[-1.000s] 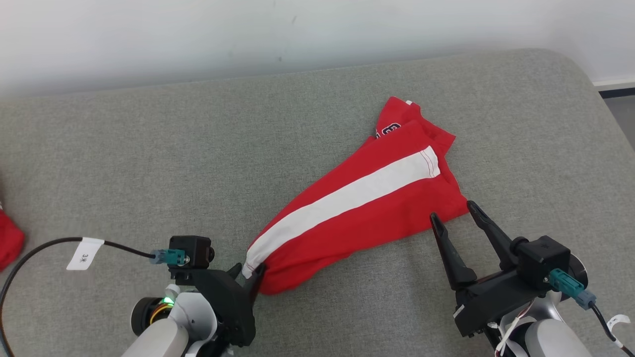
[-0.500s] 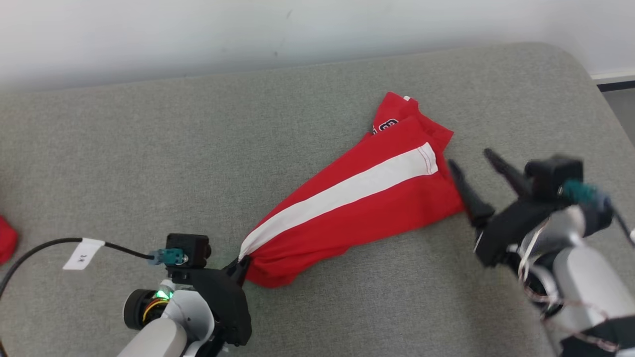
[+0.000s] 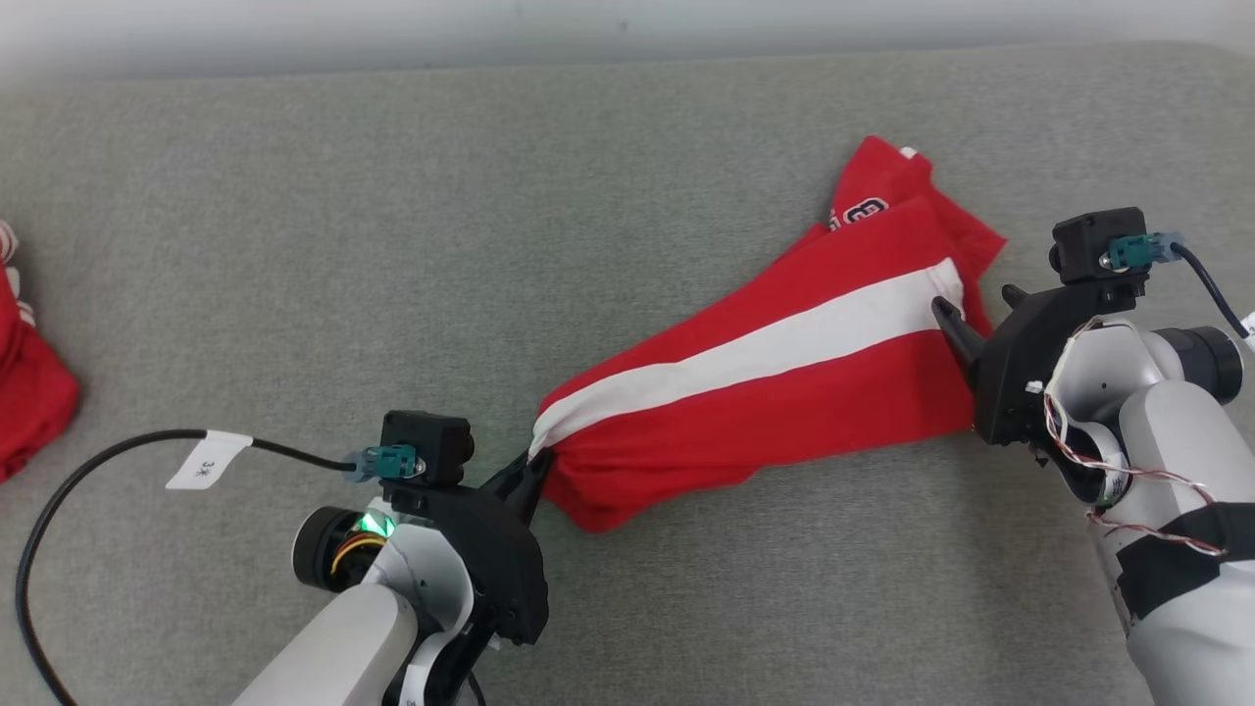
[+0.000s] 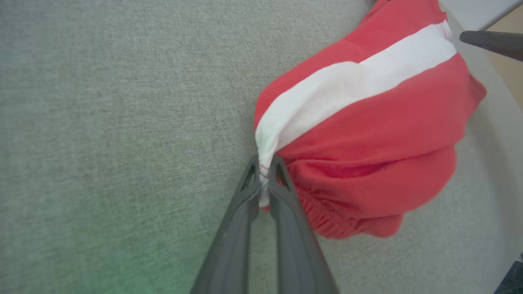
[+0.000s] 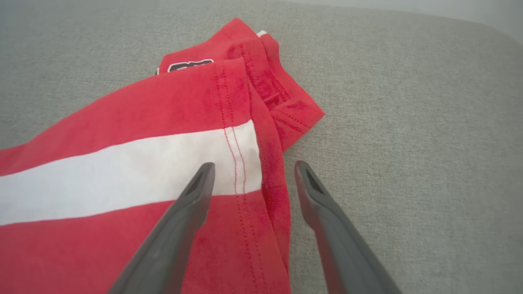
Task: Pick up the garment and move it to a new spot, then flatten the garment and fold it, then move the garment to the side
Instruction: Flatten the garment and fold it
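- The red garment (image 3: pixel 765 412), crossed by a white stripe (image 3: pixel 765 355), lay stretched slantwise on the grey cushion (image 3: pixel 294 196), right of the middle, with one end nearer the far right corner and its bunched end toward the near edge
- A second before, the left gripper (image 3: pixel 534 463) had its jaws parted around that bunched end; now they were closed on it, with the stripe's tip pinched between the two fingers in the left wrist view, so that end looked secured
- The right gripper (image 3: pixel 973 299) had left the garment's near hem corner and come to the stripe's hemmed end; its jaws stood wide open and held nothing, one finger over the stripe and the other over bare cushion, straddling the hem
- The head view itself had shifted, so the garment's apparent slide was probably the camera's
- By the look of it, the second grasp was yet to be made before any lift or stretch
- The left forearm reached in low from the near edge, and the right arm came in from the right edge with its wrist bent
- Another red cloth (image 3: pixel 29 392) lay at the left edge, well apart
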You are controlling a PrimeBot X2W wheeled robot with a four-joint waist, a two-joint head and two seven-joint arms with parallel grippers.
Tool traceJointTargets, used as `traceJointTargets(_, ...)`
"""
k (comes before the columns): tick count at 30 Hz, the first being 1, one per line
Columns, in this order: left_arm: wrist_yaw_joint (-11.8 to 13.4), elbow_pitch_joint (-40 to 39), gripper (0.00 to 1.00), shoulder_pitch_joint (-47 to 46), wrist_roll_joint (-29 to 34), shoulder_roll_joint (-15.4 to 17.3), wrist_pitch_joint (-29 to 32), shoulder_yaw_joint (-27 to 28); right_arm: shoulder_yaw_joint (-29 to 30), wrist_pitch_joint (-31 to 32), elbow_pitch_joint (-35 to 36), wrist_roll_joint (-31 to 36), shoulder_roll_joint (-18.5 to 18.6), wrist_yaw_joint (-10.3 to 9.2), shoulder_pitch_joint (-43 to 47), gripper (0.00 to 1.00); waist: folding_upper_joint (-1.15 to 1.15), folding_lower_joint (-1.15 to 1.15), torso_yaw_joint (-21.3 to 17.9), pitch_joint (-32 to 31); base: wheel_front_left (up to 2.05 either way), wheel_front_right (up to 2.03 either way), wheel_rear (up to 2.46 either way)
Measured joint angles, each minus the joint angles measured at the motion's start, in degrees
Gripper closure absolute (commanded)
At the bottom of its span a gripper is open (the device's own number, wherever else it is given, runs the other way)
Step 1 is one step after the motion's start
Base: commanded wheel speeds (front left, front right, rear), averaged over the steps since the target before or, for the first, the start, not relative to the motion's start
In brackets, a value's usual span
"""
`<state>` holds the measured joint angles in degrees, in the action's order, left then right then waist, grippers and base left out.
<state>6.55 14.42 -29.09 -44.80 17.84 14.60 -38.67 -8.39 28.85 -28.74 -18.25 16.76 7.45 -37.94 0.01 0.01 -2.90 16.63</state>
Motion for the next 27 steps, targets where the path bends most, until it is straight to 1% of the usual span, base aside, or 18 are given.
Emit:
traceJointTargets(7,-0.63,1.41,1.00,-1.83,0.30,-1.23,-0.69,-0.31,-2.19,-2.24,-5.20,0.15,0.15,0.00,-2.58,0.00,0.00,0.00,2.32,2.19,0.00,0.00,0.00)
traceJointTargets(8,-0.86,1.57,1.00,-1.84,0.30,-1.27,-0.78,-0.34,-2.50,-2.55,-5.80,0.14,0.12,0.00,-2.90,0.13,0.00,0.00,2.51,2.33,0.00,0.00,0.00)
traceJointTargets(9,-0.89,1.71,1.00,-1.88,0.30,-1.37,-0.88,-0.41,-2.74,-2.69,-6.25,0.12,0.13,0.00,-3.11,0.31,0.00,0.00,2.63,2.38,0.00,0.00,0.00)
traceJointTargets(10,-0.97,1.82,1.00,-1.97,0.29,-1.41,-0.88,-0.44,-3.03,-2.98,-6.78,0.11,0.11,0.00,-3.21,0.43,0.00,0.00,2.65,2.36,0.00,0.00,0.00)
traceJointTargets(11,-0.99,1.94,1.00,-2.05,0.29,-1.43,-0.88,-0.47,-3.35,-3.24,-7.30,0.00,0.03,0.00,-3.21,0.48,0.00,-0.01,2.62,2.28,0.00,0.00,0.00)
traceJointTargets(12,-1.00,2.08,1.00,-2.07,0.29,-1.43,-0.88,-0.52,-3.57,-3.63,-7.71,-0.15,0.01,0.00,-3.21,0.44,0.00,-0.01,2.56,2.15,0.00,0.00,0.00)
traceJointTargets(14,-1.01,2.33,1.00,-2.07,0.27,-1.43,-0.88,-0.58,-4.19,-4.24,-8.33,-0.40,0.10,0.00,-3.23,0.29,0.00,-0.01,2.40,1.85,0.00,0.00,0.00)
traceJointTargets(15,-1.01,2.46,1.00,-2.07,0.24,-1.41,-0.88,-0.57,-4.59,-4.45,-8.60,-0.42,0.18,0.00,-3.24,0.28,0.00,-0.01,2.31,1.69,0.00,0.00,0.00)
traceJointTargets(17,-1.01,2.66,1.00,-2.07,0.08,-1.31,-0.88,-0.54,-5.26,-4.76,-9.01,-0.89,0.24,0.00,-3.25,0.31,0.00,-0.01,2.06,1.37,0.00,0.00,0.00)
traceJointTargets(18,-1.00,2.70,1.00,-2.05,0.02,-1.26,-0.88,-0.54,-5.57,-4.95,-9.12,-0.96,0.24,0.00,-3.26,0.36,0.00,-0.01,1.92,1.20,0.00,0.00,0.00)
traceJointTargets(19,-1.00,2.70,1.00,-2.03,-0.11,-1.21,-0.88,-0.53,-5.82,-5.30,-9.21,-1.21,0.24,0.00,-3.29,0.49,0.00,-0.01,1.77,1.04,0.00,0.00,0.00)
traceJointTargets(21,-0.97,2.67,1.00,-1.98,-0.18,-1.12,-0.88,-0.44,-6.35,-5.89,-9.36,-1.58,0.31,0.00,-3.46,0.58,-0.01,-0.01,1.53,0.76,0.00,0.00,0.00)
traceJointTargets(24,-0.91,2.46,1.00,-1.97,-0.29,-1.03,-0.89,-0.36,-7.05,-7.02,-9.71,-1.77,0.49,0.00,-4.31,0.56,-0.01,-0.01,1.34,0.63,0.00,0.00,0.00)
traceJointTargets(25,-0.75,2.37,1.00,-1.97,-0.29,-0.99,-0.90,-0.36,-7.08,-7.59,-9.89,-1.75,0.54,0.00,-4.70,0.54,-0.01,-0.01,1.36,0.68,0.00,0.00,0.00)
traceJointTargets(27,-0.66,2.25,1.00,-1.97,-0.27,-0.85,-0.91,-0.37,-7.26,-8.36,-10.87,-1.71,0.55,0.00,-5.43,0.56,-0.01,-0.01,1.45,0.79,0.00,0.00,0.00)
